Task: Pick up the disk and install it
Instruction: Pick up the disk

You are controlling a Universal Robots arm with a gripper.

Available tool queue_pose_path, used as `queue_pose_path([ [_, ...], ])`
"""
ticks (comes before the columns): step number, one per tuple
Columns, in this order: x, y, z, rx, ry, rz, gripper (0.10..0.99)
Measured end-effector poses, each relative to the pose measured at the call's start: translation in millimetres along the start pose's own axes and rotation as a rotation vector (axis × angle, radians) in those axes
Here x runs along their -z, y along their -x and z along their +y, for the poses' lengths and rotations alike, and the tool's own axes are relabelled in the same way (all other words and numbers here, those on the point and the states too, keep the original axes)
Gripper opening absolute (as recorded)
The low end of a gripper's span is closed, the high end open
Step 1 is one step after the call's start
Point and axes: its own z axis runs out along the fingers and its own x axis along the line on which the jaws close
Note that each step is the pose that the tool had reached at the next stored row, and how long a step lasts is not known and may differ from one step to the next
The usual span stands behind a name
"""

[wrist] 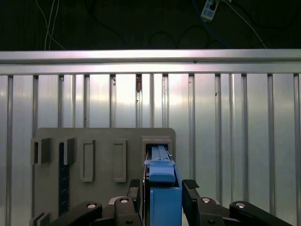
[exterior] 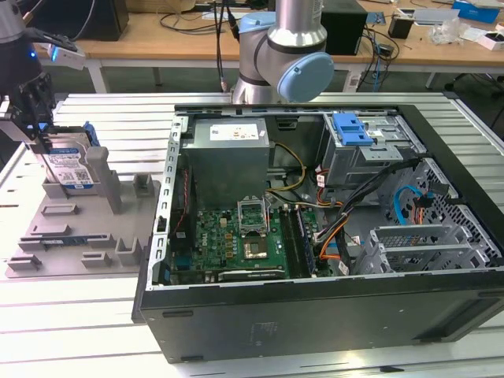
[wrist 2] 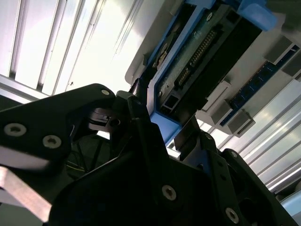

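**Position.** The disk (exterior: 67, 167) was found standing on edge in a slot of the grey holder tray (exterior: 87, 236), at the exterior view's left and well apart from the open computer case (exterior: 331, 236). It had not been lifted out.

**Grip.** The gripper (exterior: 37, 132) was set over the disk's upper edge. In the first wrist view the fingers (wrist: 190, 190) were seen on both sides of the blue bracket (wrist: 162, 202) but still part open, so the jaws were judged not yet clenched on the disk.

**Handling.** The disk was judged rigid, dense for its size and sensitive to shock. Its metal faces are likely smooth, while the plastic bracket offers the surer hold. The connector pins (wrist 2: 197, 47), exposed in the second wrist view, should be kept out of any grip.

**Markings.** A white-and-blue label was noted on the disk's face and a white one on the power supply (exterior: 228, 150) — no print on either could be read.
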Motion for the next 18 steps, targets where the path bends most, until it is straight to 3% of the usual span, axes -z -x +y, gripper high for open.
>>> queue_pose_path([
  [7, -0.9, 0.0, 0.0, 0.0, 0.0, -0.0001, 0.482],
  [8, -1.2, 0.0, 0.3, 0.0, -0.013, -0.0001, 0.482],
  [10, -2.0, 0.0, 5.6, 0.003, -0.025, -0.0016, 0.482],
  [18, -2.4, 0.0, 6.7, 0.003, -0.03, -0.0027, 0.482],
])
